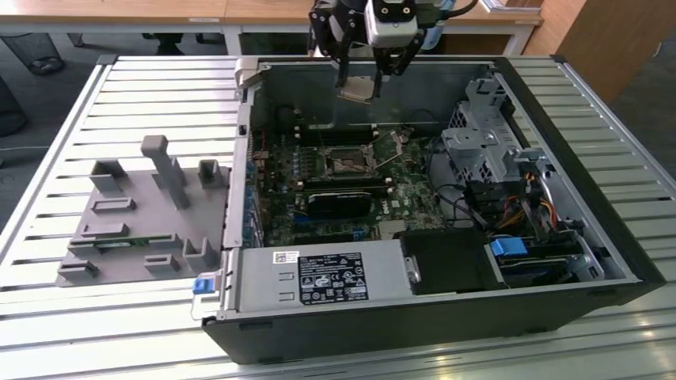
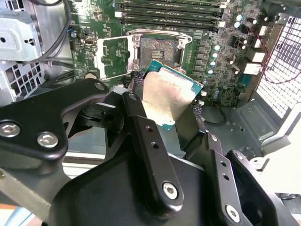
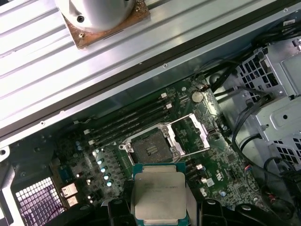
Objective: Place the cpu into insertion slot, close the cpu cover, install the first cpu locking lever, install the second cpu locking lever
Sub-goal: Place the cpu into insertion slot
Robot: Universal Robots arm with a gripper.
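The silvery-grey square cpu [image 2: 169, 101] is clamped in the jaws. The silver-framed insertion slot [image 2: 159, 47] lies uncovered below them. Placement is judged underway, with alignment needed.

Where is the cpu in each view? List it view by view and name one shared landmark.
Exterior view: the cpu hangs in the hand over the far end of the case.
Second wrist view: the cpu sits tilted between the black fingers, short of the insertion slot.
First wrist view: the cpu lies face-on, nearer the camera than the insertion slot.
Shared landmark: the insertion slot, square with a dark centre.
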